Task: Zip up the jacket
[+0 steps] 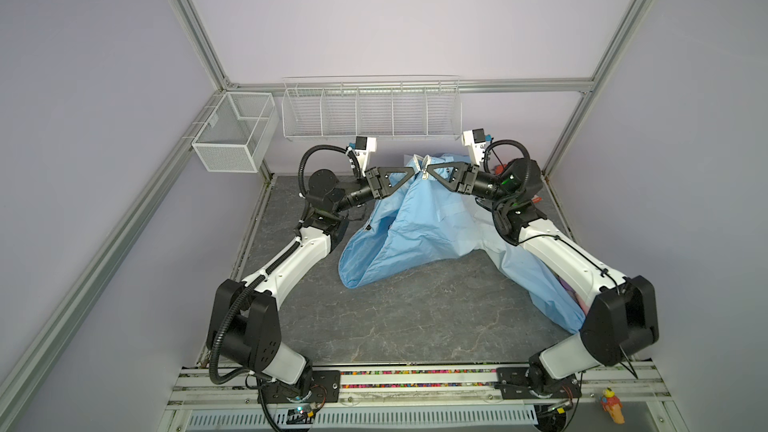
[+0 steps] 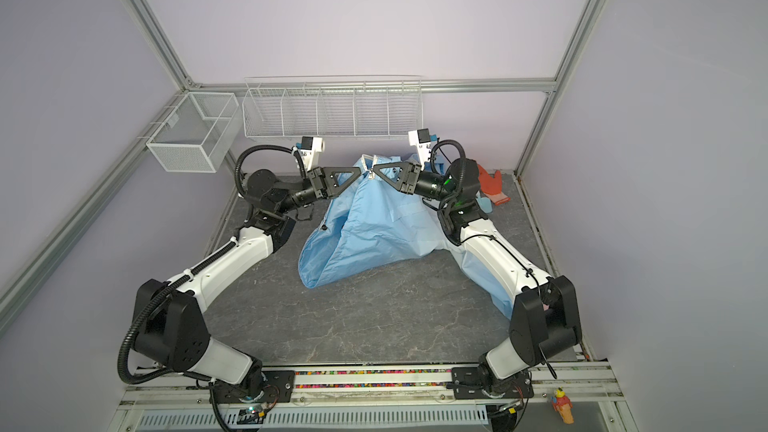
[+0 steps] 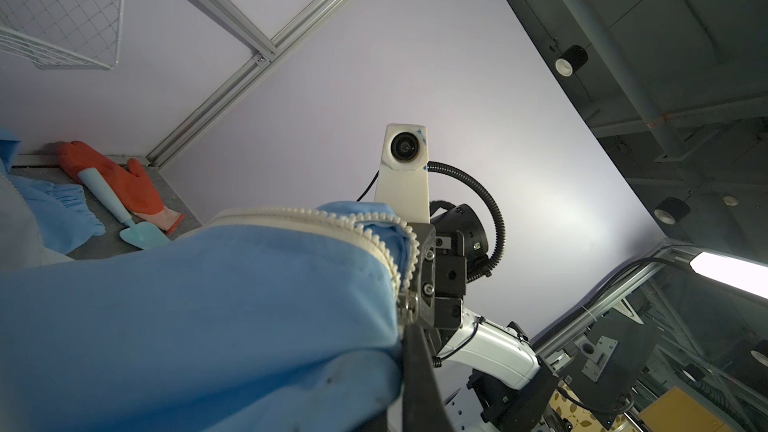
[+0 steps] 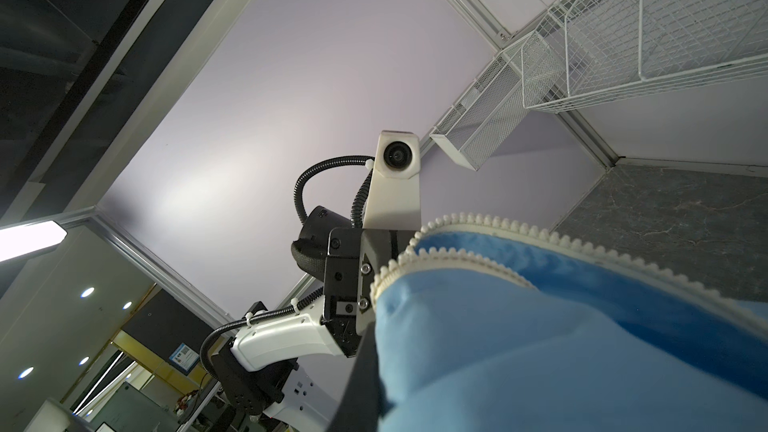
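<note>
The light-blue jacket (image 1: pixel 415 234) (image 2: pixel 365 234) hangs lifted at the back of the table, and its lower folds rest on the grey surface. Both grippers meet tip to tip at its top, on either side of the white zipper (image 1: pixel 424 164) (image 2: pixel 368 163). My left gripper (image 1: pixel 413 169) (image 2: pixel 360 168) is shut on the jacket's edge. In the left wrist view, blue fabric (image 3: pixel 208 305), zipper teeth (image 3: pixel 374 238) and a metal slider (image 3: pixel 409 305) lie against its finger (image 3: pixel 419 376). My right gripper (image 1: pixel 432 170) (image 2: pixel 376 170) is shut on the opposite edge, with zipper teeth (image 4: pixel 457 251) above its finger (image 4: pixel 361 380).
An orange glove (image 2: pixel 490 184) (image 3: pixel 116 180) and a teal trowel (image 3: pixel 124 209) lie at the back right corner. A white wire rack (image 1: pixel 372 112) hangs on the back frame and a mesh basket (image 1: pixel 232 135) on the left frame. A small toy figure (image 1: pixel 613 407) stands on the front rail.
</note>
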{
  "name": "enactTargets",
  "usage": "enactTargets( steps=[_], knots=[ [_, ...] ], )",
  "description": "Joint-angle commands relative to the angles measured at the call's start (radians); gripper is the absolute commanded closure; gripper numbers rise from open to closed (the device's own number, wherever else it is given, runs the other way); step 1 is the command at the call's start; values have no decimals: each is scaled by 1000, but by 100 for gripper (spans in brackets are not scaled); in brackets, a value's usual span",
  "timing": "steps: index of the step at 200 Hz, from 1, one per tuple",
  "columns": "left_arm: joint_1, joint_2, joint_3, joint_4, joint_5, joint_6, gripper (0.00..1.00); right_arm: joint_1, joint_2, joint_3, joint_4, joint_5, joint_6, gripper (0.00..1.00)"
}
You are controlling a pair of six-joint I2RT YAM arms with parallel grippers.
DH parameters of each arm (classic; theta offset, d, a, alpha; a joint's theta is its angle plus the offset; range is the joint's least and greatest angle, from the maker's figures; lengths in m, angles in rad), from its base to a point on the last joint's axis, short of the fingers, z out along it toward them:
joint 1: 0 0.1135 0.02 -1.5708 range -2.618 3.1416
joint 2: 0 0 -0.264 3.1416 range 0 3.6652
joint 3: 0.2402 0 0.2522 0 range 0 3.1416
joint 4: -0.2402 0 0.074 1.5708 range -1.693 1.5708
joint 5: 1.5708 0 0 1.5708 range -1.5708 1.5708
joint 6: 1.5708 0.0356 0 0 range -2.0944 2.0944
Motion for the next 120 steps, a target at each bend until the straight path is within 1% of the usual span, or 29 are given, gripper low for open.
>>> enactTargets(
  steps=[1, 120],
  knots=[
    [3, 6, 15, 69, 12, -22, 100, 7, 5, 31, 46, -12, 20, 93],
    [3, 11, 10, 77, 4, -32, 100, 7, 2, 29, 53, -18, 25, 93]
  ],
)
